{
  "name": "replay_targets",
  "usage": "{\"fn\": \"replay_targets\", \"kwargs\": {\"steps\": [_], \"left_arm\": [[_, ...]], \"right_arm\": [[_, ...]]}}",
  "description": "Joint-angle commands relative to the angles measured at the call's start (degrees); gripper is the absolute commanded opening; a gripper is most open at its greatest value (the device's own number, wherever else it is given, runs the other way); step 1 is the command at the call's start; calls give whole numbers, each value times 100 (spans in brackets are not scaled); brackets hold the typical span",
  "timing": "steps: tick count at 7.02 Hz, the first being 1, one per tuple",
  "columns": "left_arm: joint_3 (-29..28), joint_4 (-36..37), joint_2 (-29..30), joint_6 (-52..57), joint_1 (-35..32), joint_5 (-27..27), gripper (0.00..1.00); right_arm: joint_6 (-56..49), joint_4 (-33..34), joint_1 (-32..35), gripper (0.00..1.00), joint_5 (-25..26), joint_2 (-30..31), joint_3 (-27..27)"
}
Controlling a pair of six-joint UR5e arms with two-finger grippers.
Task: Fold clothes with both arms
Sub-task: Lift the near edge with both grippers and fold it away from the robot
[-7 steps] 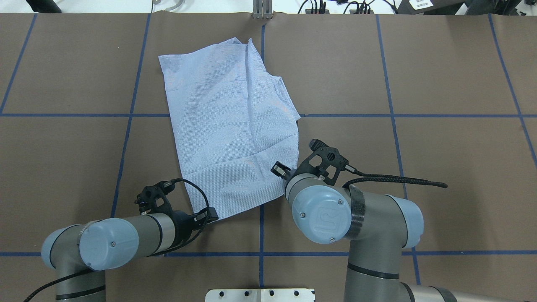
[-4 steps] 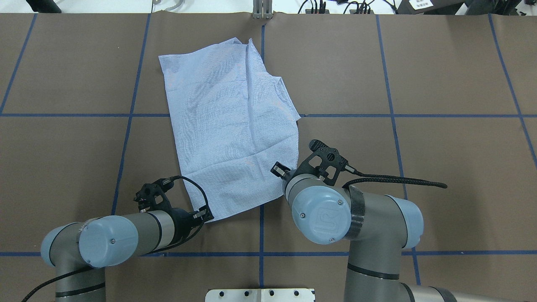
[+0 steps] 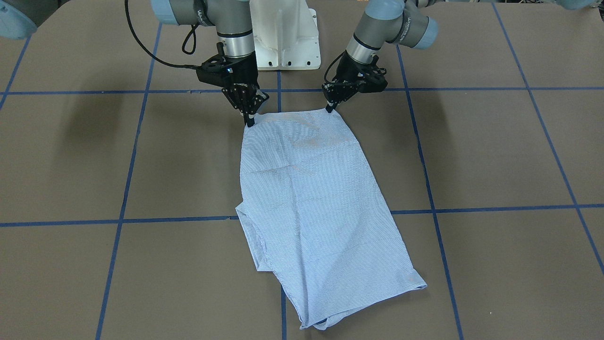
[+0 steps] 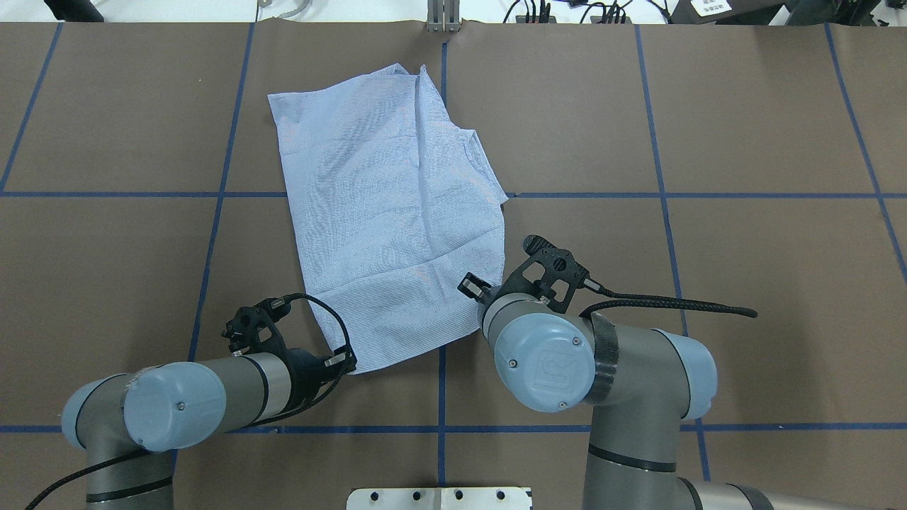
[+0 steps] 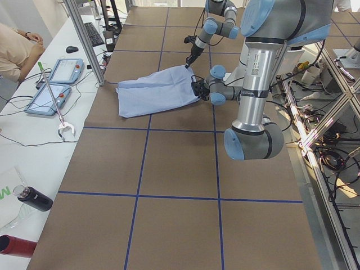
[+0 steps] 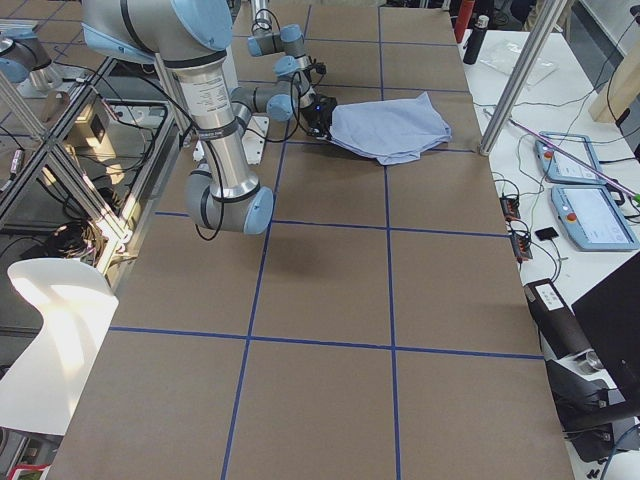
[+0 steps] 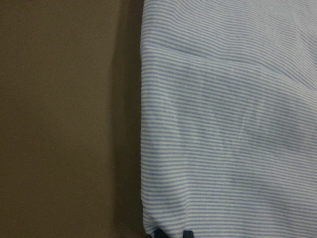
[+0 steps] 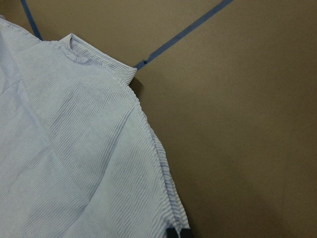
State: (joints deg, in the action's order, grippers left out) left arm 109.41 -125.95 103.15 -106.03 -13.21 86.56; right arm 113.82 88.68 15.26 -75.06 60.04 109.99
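The light blue striped shirt [image 3: 311, 198] lies folded into a long strip on the brown table [image 3: 472, 156], also shown in the overhead view [image 4: 390, 212]. My left gripper [image 3: 329, 110] is shut on the shirt's near corner on my left side, low at the table; it also shows from overhead [image 4: 348, 363]. My right gripper [image 3: 248, 123] is shut on the other near corner. From overhead it is hidden under its own wrist. Both wrist views show striped cloth [image 7: 223, 124] [image 8: 74, 158] running into the closed fingertips. Collar, buttons and pocket are hidden.
The white pedestal base [image 3: 283, 33] stands just behind both grippers. Blue tape lines [image 4: 439, 368] grid the table. The right arm's black cable [image 4: 673, 304] trails to the right. Teach pendants [image 5: 56, 84] lie on the side bench.
My left gripper has closed on its shirt corner. The right arm has not moved.
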Motion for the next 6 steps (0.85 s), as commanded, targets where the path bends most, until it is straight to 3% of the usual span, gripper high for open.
{"fn": "replay_targets", "kwargs": {"steps": [1, 2, 4, 5, 6], "left_arm": [[911, 44, -285, 21, -7, 45, 0], [1394, 183, -374, 21, -7, 63, 0], [2832, 1364, -384, -22, -7, 535, 0], [3476, 2128, -288, -23, -24, 929, 0], [3439, 2597, -122, 64, -259, 1090, 0]], "right_arm": [[9, 410, -188, 0, 0, 218, 746], [44, 1023, -477, 0, 131, 237, 1343], [70, 2165, -874, 0, 193, 246, 2539], [53, 2485, -841, 0, 176, 228, 2919], [1, 2575, -649, 0, 150, 202, 2853]]}}
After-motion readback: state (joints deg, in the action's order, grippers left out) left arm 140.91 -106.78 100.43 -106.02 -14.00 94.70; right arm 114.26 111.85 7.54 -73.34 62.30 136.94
